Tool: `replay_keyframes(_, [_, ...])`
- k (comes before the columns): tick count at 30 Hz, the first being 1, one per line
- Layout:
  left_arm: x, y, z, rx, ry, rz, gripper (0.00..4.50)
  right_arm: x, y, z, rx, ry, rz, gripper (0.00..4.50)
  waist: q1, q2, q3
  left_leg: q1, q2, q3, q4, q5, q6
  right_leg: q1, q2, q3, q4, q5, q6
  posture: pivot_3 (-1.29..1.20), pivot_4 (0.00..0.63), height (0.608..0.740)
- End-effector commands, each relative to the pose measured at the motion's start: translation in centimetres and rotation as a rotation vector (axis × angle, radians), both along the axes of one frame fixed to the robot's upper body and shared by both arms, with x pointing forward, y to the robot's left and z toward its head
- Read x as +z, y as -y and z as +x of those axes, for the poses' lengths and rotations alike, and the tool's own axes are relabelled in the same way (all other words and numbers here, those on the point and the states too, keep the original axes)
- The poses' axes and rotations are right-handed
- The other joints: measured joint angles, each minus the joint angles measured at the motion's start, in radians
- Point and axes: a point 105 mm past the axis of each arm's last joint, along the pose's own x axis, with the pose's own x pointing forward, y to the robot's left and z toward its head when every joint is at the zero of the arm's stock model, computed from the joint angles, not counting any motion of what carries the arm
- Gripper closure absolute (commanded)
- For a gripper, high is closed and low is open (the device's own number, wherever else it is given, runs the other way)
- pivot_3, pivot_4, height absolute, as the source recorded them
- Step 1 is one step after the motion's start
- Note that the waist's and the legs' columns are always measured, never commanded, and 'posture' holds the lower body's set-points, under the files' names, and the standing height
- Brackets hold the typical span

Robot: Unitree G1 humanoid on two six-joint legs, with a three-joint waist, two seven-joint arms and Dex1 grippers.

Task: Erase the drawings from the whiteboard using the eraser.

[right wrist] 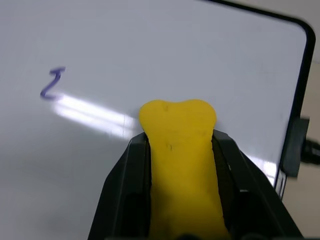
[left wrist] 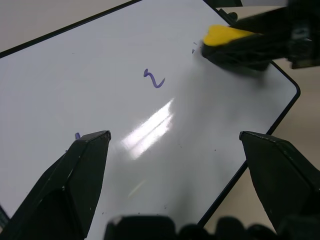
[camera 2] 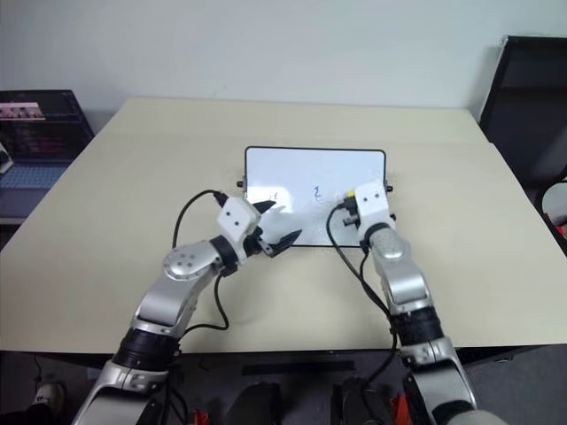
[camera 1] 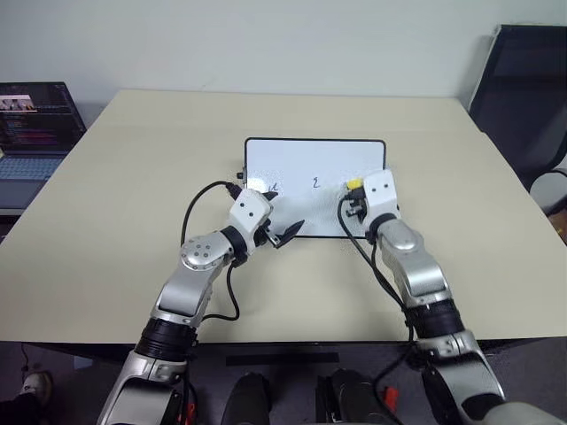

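On the beige table [camera 1: 106,221] lies the whiteboard [camera 1: 319,159], flat, its long side across the robot's front; every place below is given from this board. Over the board's right part, near its right edge, the right gripper [right wrist: 180,150] has its two black fingers [right wrist: 125,185] pressed tight against the sides of the eraser [right wrist: 179,150], so the yellow block is squeezed narrow between them and bulges past their tips; in the head views the eraser [camera 1: 353,185] sits at the board's right side, in front of the white gripper housing; whether its underside touches the white surface I cannot tell. Near the middle of the board stands one of the drawings [left wrist: 154,79], a small dark squiggle, apart from the eraser; a second mark [camera 1: 275,187] lies toward the board's left part, just beside the left gripper's housing; a faint trace shows on the surface right beside the eraser's tip. Over the board's left near corner the left gripper [left wrist: 175,145] hangs with its fingers [left wrist: 82,165] spread wide and nothing between them. Well off beyond the board's left side, past the table's edge, a laptop [camera 1: 35,124] stands with its screen lit; past the table's far right corner is a dark chair [camera 1: 523,88].
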Motion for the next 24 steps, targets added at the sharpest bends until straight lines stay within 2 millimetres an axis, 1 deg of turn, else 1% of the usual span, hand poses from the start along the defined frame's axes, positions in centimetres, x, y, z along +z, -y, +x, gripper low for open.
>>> replay_keyframes(1, [1.1,-0.2,-0.3,-0.003,0.045,-0.003,0.00,-3.3,1.5,-1.7,-0.030,-0.135,-0.038,3.30,0.000,0.000,0.000,0.000,0.000,0.000,0.000,0.000,0.000,0.000,0.000,0.000,0.000,0.000,0.000,0.00,0.150,0.740])
replay_keyframes(4, [1.0,-0.2,-0.4,-0.004,0.039,-0.004,0.00,-3.6,2.3,-2.5,-0.044,-0.154,-0.046,3.30,0.000,0.000,0.000,0.001,0.000,0.000,0.000,0.000,0.000,0.001,0.000,0.000,0.000,0.000,0.001,0.00,0.150,0.740])
replay_keyframes(7, [0.9,0.0,-0.4,-0.007,0.036,-0.006,0.00,-3.1,2.8,-2.6,-0.063,-0.139,-0.020,3.30,0.000,0.000,0.000,0.001,0.000,0.000,0.000,0.001,0.001,0.001,0.000,0.000,0.000,0.001,0.001,0.00,0.150,0.740])
replay_keyframes(9, [0.8,0.2,-0.4,-0.010,0.036,-0.009,0.00,-1.7,2.5,-1.8,-0.057,-0.084,0.010,3.30,0.000,0.000,0.000,0.001,0.000,0.000,0.000,0.001,0.001,0.001,0.000,0.000,0.000,0.001,0.001,0.00,0.150,0.740])
replay_keyframes(13, [1.0,1.0,-0.4,-0.037,0.042,-0.010,0.00,3.7,-0.2,0.9,0.002,0.119,0.088,3.30,-0.012,0.000,0.001,0.001,-0.001,0.001,0.000,0.001,0.002,-0.001,0.000,0.002,-0.001,0.004,0.001,0.00,0.150,0.740])
replay_keyframes(15, [1.1,1.1,-0.3,-0.042,0.044,-0.007,0.00,5.4,-1.3,1.7,0.024,0.180,0.105,3.30,-0.013,0.000,0.001,0.001,-0.001,0.002,0.000,0.001,0.002,-0.001,0.000,0.002,-0.001,0.004,0.001,0.00,0.150,0.740])
replay_keyframes(17, [1.2,1.0,-0.3,-0.038,0.045,-0.009,0.00,6.1,-2.1,2.4,0.034,0.203,0.115,3.30,-0.012,0.000,0.001,0.000,-0.001,0.002,-0.002,0.001,0.002,-0.002,0.001,0.001,-0.001,0.003,-0.001,0.00,0.150,0.740])
replay_keyframes(18, [1.2,0.9,-0.2,-0.034,0.045,-0.010,0.00,6.2,-2.4,2.7,0.038,0.204,0.110,3.30,-0.012,0.000,0.001,-0.001,-0.001,0.002,-0.003,0.001,0.002,-0.003,0.001,0.000,-0.001,0.003,-0.001,0.00,0.150,0.740])
replay_keyframes(21, [1.2,0.8,-0.3,-0.029,0.048,-0.007,0.00,5.5,-2.9,3.4,0.038,0.171,0.080,3.30,-0.011,0.000,0.001,-0.004,-0.001,0.000,-0.005,0.000,0.001,-0.004,0.001,0.000,-0.002,0.005,-0.005,0.00,0.150,0.740])
replay_keyframes(24, [1.2,0.3,-0.5,-0.013,0.049,-0.007,0.00,3.0,-3.0,3.4,0.046,0.067,0.015,3.30,-0.010,0.000,0.001,-0.008,0.000,0.000,-0.004,0.000,0.000,-0.007,-0.001,0.000,-0.002,0.004,-0.005,0.00,0.150,0.740])
